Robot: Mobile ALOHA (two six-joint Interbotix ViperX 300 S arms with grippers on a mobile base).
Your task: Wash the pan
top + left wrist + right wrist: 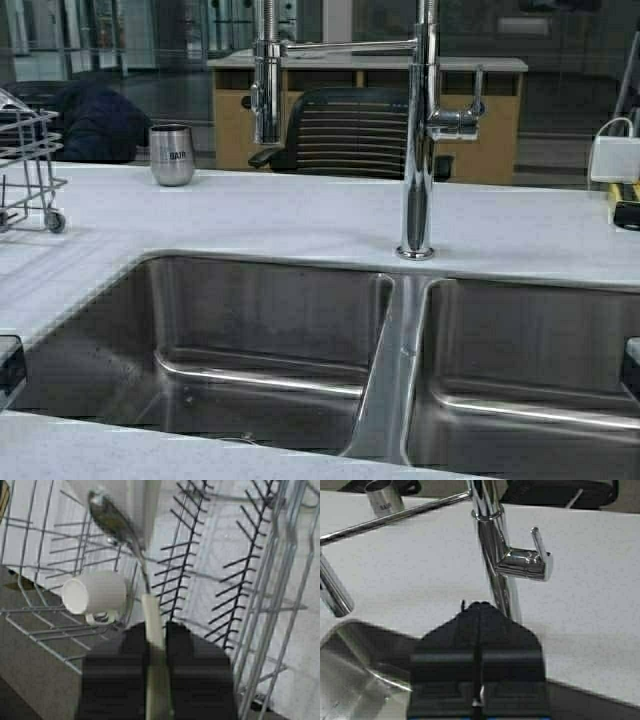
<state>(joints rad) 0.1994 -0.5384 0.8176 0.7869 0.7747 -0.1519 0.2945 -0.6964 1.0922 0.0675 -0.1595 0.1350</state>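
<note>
The pan [151,612], a small cream-white frying pan with a short cream handle, shows only in your left wrist view. There it sits inside the silver wire dish rack [280,580]. You can see its handle, a shiny metal neck running up from that handle, and a slice of the white body at the far end. The rest of it is cut off.

Your left gripper [155,630] has its black fingers [131,640] pressed against either side of the cream handle, so it grips the pan by the handle. A white ceramic mug [95,594] lies on its side in the rack, just beside the pan's metal neck.

Your right gripper [479,607] is fully closed, its two fingers meeting with nothing between them. It hovers near the upright stem of the tall chrome faucet [492,555], below the faucet's lever, with the white countertop [585,620] behind it.

In the high view, the double-basin stainless steel sink [390,340] fills the foreground. The faucet [418,150] rises from the countertop [250,215] behind the divider, and its spray head hangs over the left basin. The dish rack [25,170] is at the far left edge of the counter. A stainless steel tumbler [172,155] stands near the back of the counter, well apart from the rack.
</note>
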